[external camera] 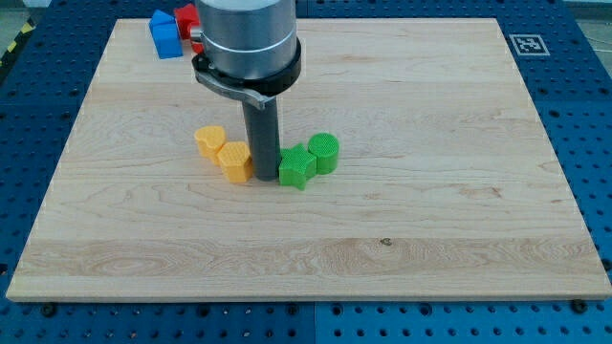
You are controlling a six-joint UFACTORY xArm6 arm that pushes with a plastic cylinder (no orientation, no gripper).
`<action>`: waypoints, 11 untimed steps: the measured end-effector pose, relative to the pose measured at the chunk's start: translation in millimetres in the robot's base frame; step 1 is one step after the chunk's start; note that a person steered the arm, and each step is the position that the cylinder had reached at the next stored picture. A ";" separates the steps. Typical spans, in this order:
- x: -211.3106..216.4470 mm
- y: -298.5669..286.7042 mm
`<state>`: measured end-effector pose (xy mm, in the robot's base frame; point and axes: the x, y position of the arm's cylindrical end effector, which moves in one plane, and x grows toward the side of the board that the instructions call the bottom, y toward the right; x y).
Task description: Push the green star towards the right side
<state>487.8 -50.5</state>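
Note:
The green star (296,167) lies near the middle of the wooden board (430,220). A green cylinder (324,152) touches it on its upper right. My tip (265,177) stands right against the star's left side, between the star and a yellow block (235,162). A second yellow block, heart-shaped (209,141), sits just up and left of that one.
A blue block (164,34) and a red block (186,18) sit at the board's top left, partly hidden by the arm's grey body (247,43). A printed marker (525,44) is at the top right corner. Blue perforated table surrounds the board.

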 end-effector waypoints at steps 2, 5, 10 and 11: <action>4.4 11.0; 0.0 31.8; 58.9 63.6; 64.3 81.5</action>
